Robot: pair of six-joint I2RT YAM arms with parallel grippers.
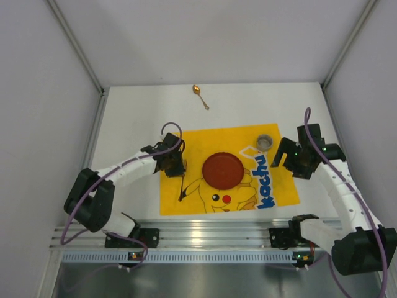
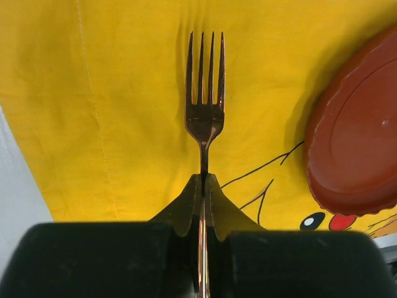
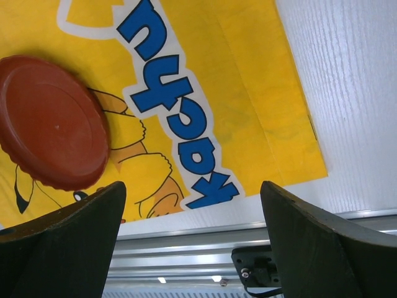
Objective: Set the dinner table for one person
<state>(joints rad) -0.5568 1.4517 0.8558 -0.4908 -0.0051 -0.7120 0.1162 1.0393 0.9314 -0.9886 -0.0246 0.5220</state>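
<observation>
The white dinner table (image 1: 136, 112) borders the yellow mat (image 1: 186, 139) on every side, with its widest strip on the left side. A red plate (image 1: 223, 170) sits mid-mat. The left gripper (image 2: 203, 183) is clamped on a fork (image 2: 204, 105) between the plate and the mat's left edge. The right gripper (image 3: 191, 192) is wide open and holds nothing, over the mat's right side. A spoon (image 1: 200, 96) lies far off.

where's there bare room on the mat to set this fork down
The mat's left strip, between its left edge and the plate, is bare under the fork held by the left gripper. Also bare: white table between the spoon and the mat. Crowded: the mat's far right corner, with the cup and right gripper.
</observation>
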